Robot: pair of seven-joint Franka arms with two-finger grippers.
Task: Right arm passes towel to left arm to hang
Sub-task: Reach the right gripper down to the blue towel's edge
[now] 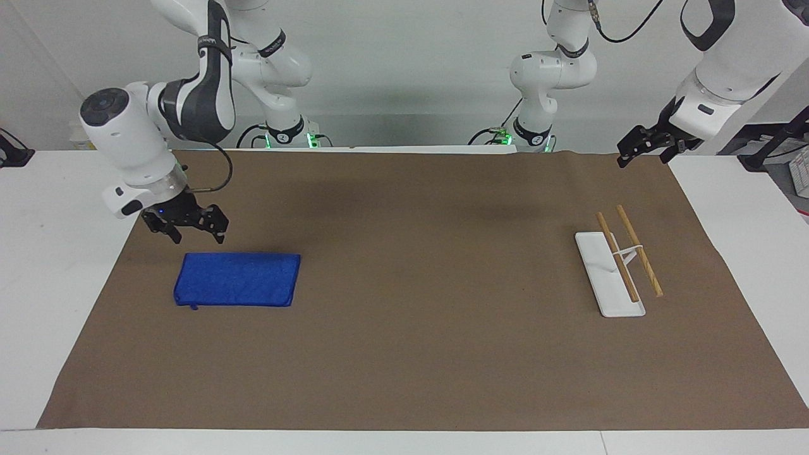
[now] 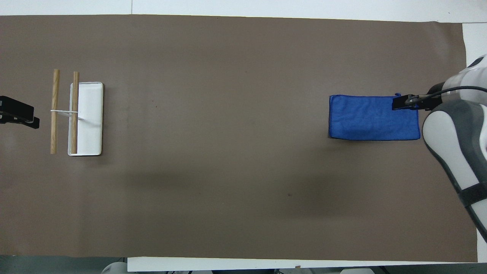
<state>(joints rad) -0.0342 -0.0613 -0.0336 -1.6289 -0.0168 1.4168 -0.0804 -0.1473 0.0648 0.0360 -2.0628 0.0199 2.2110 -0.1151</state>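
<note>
The blue towel (image 1: pixel 237 279) lies flat on the brown mat toward the right arm's end of the table; it also shows in the overhead view (image 2: pixel 371 118). My right gripper (image 1: pixel 196 239) is open with its fingers splayed. It hangs well above the towel's end that is toward the right arm's end, not touching it, and in the overhead view (image 2: pixel 404 102) it covers the towel's corner by the loop. My left gripper (image 1: pixel 644 158) is open and empty, and waits raised by the middle of the mat's edge at the left arm's end (image 2: pixel 17 114).
A white rack base (image 1: pixel 597 265) with two wooden rods (image 1: pixel 639 251) across a thin stand sits on the mat toward the left arm's end; it also shows in the overhead view (image 2: pixel 91 118). The brown mat (image 1: pixel 430 328) covers most of the white table.
</note>
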